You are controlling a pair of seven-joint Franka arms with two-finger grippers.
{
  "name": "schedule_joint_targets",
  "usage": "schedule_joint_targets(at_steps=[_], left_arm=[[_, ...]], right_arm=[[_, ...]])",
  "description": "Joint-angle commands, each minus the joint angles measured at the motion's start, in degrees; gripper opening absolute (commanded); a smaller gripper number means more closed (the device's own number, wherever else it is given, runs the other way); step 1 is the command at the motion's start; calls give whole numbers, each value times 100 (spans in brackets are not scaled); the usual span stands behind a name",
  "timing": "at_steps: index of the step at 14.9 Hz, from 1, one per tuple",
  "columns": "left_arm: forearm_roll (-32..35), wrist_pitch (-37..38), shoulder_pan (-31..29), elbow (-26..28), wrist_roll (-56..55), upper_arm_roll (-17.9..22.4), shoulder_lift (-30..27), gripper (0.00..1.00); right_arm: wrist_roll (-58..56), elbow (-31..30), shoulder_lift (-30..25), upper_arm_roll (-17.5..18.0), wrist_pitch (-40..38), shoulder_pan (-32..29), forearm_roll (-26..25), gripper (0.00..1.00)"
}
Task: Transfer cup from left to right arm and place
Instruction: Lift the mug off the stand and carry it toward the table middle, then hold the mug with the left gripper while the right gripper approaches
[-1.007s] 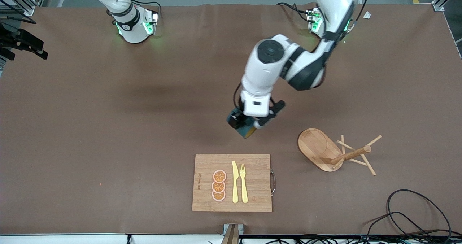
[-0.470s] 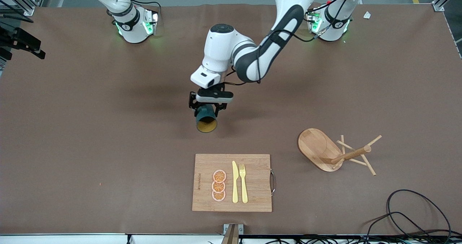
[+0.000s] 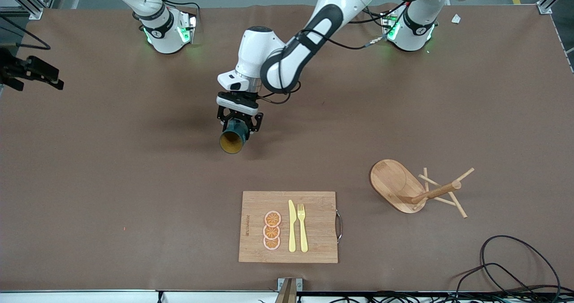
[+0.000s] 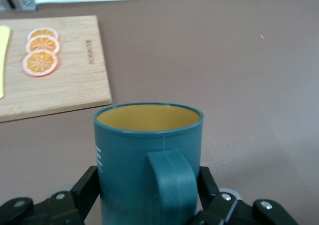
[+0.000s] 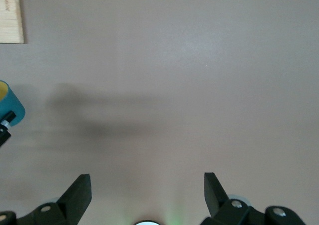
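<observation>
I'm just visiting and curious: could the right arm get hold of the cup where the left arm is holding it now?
Probably yes. The left gripper holds the cup in the air over bare table, mouth and upper wall exposed. The right gripper is open, with nothing between them.

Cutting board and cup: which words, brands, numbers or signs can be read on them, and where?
Cutting board: one small dark brand mark printed along its edge beside the orange slices; too small and blurred to read.
Cup, gripped by the left end effector: pale lettering on its wall, turned too far away to read.
</observation>
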State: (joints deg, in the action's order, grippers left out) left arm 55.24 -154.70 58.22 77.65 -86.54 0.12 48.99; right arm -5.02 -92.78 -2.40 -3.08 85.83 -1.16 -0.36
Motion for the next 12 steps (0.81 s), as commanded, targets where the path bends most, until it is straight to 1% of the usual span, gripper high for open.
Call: schedule_joint_targets(at_steps=[1,3,5,8,10,12], left_arm=[[162,-25,706,-645,-231,769,567,60],[180,-17,1146,-716,-547,1199,726,60],[180,-8,1550,-716,-1047,1568,892,60],[189,1,2323,-716,-2031,2403,1182,60],[189,45,2745,-716,-2594,2825,1411,60],[189,220,3124,-716,-2973,3212,1657,60]], right_arm=[[-95,207,660,36,188,-261,-25,100],[-227,225,915,36,460,-403,-43,100],[-237,225,1153,36,505,-420,-25,100],[-44,164,1338,44,803,-324,1,100],[490,146,1443,62,830,-228,45,100],[1175,-64,1453,62,953,-9,54,100]])
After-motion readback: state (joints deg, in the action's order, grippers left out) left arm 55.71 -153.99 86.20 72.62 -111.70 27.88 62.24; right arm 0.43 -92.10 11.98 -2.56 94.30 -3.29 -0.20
